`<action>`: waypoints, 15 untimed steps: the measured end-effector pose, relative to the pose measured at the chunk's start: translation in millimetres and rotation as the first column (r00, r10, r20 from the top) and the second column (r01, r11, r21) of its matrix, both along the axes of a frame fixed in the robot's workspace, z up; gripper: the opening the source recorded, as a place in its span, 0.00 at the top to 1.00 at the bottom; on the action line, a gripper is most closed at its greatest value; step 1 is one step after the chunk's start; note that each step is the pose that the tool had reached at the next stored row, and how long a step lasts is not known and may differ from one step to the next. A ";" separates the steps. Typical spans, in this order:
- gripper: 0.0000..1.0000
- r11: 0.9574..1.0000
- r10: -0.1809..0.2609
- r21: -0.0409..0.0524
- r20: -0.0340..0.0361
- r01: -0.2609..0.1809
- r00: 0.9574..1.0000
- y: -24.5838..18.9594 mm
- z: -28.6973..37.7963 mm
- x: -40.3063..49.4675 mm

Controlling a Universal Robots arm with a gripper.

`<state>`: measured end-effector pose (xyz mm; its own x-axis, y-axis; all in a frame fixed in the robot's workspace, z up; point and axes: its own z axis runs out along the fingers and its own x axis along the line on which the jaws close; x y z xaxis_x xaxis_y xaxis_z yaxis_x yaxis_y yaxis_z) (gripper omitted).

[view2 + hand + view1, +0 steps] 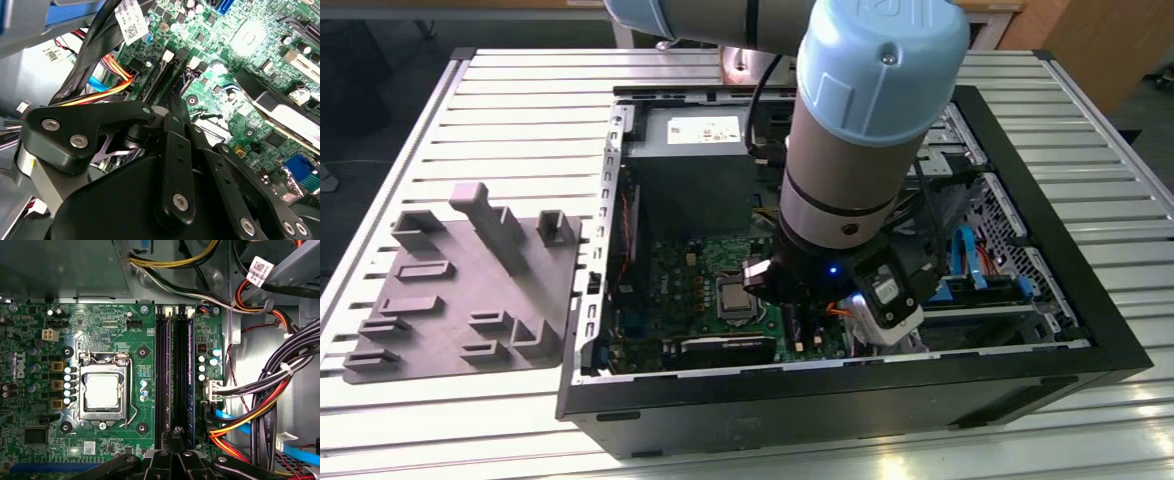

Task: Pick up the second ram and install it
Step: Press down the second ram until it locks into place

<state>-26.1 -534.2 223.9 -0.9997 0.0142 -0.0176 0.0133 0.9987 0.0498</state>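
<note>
My gripper is low inside the open computer case, over the near end of the long black memory slots beside the processor socket. Its fingers stand close together, shut, with the tips right at the slot row. A thin dark strip with a bluish edge stands in the outer slot and looks like a seated memory stick. I cannot tell the second ram apart from the slots under the fingertips. In the exterior view the gripper shows below the arm's wrist.
The grey moulded tray with upright posts lies on the exterior view's left of the case, with no stick on it. Bundled black, orange and blue cables run close beside the slots. The power supply fills the case's far left corner.
</note>
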 end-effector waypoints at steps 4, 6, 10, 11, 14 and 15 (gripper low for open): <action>0.89 1.000 0.000 0.000 0.000 0.000 1.000 0.0 -0.5 -0.2; 0.89 1.000 0.000 0.000 0.000 0.000 1.000 0.0 -0.6 -0.3; 0.89 1.000 0.000 -0.001 0.000 0.000 1.000 -0.1 -3.6 -0.3; 0.89 1.000 0.000 -0.001 0.000 0.000 1.000 -0.1 -4.1 -0.3; 0.89 1.000 0.000 0.000 0.000 0.000 1.000 0.0 -4.6 -0.3; 0.89 1.000 0.000 0.001 0.000 0.000 1.000 0.0 -4.6 -0.2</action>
<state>-26.4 -534.2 219.3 -0.9997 0.0143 -0.0175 0.0134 0.9986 0.0503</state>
